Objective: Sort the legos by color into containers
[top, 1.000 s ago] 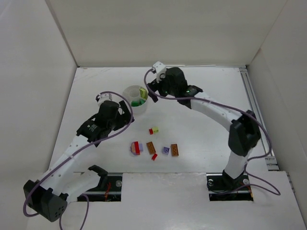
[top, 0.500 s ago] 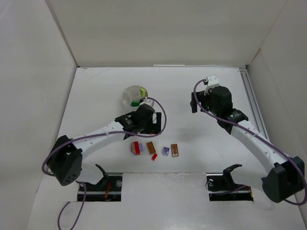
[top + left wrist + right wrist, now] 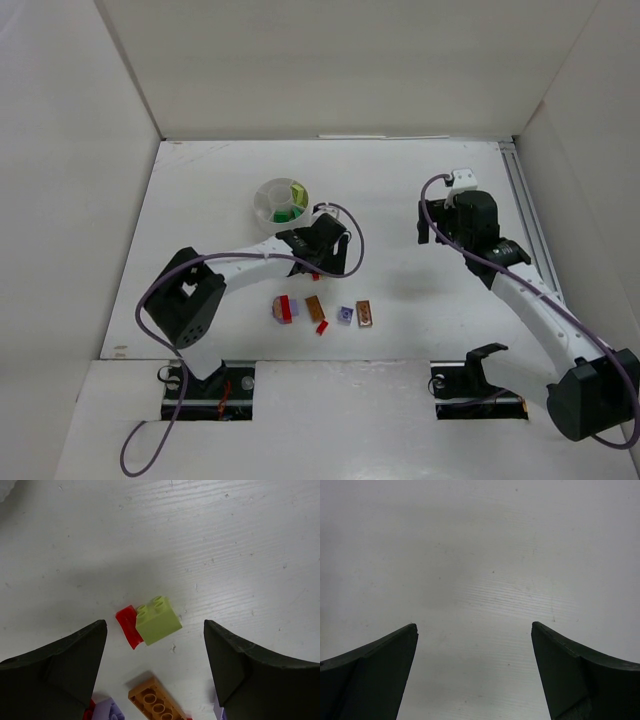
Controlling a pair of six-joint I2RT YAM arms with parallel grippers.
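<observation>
My left gripper (image 3: 322, 262) is open and hovers over a pale yellow lego (image 3: 158, 620) that touches a small red lego (image 3: 129, 626); both lie on the table between its fingers (image 3: 65, 665). Nearer the arms lie a red-and-lavender piece (image 3: 285, 309), an orange-brown lego (image 3: 315, 308), a tiny red one (image 3: 322, 327), a lavender one (image 3: 345, 314) and another orange-brown one (image 3: 364, 312). The round white tub (image 3: 268, 192) holds yellow (image 3: 298, 192) and green (image 3: 283, 214) legos. My right gripper (image 3: 432, 228) is open and empty over bare table at the right.
White walls enclose the table on the left, back and right. A metal rail (image 3: 525, 215) runs along the right edge. The left arm's purple cable (image 3: 352, 232) loops beside the tub.
My left arm has swung from left of the tub to over the yellow and red legos. My right gripper has left the tub and moved to the right.
</observation>
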